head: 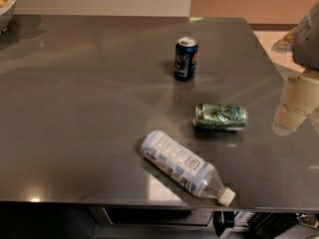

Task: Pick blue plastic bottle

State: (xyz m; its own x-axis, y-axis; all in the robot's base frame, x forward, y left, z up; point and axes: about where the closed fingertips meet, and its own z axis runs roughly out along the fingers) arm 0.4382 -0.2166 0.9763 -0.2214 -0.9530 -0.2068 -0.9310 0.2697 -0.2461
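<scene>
Near the front edge of the table [75,113], at about 6 o'clock from its centre, the bottle [177,162] lies on its side. Body: clear plastic, cylindrical, wrapped in a pale blue-and-white printed label. It tapers to a short neck with a white cap [227,196]. The cap end points to 4 o'clock and sits right at the table edge; the base end points to 10 o'clock.

Table surface: dark grey, smooth and glossy, with soft reflections.

Green can [220,117]: metal cylinder with smooth walls, lying on its side. It is at 1 o'clock from the bottle, near it but not touching.

Blue can [186,59]: dark blue metal cylinder with a silver top, upright. It is at 12 o'clock from the bottle and 11 o'clock from the green can, apart from both.

Bowl [6,6]: pale, with a rounded rim, at the 10 o'clock corner, cut off by the frame.

Gripper [295,103]: pale, rounded, stacked segments below a grey housing. It is at 3 o'clock by the right table edge, well apart from the bottle and both cans. It is open.
</scene>
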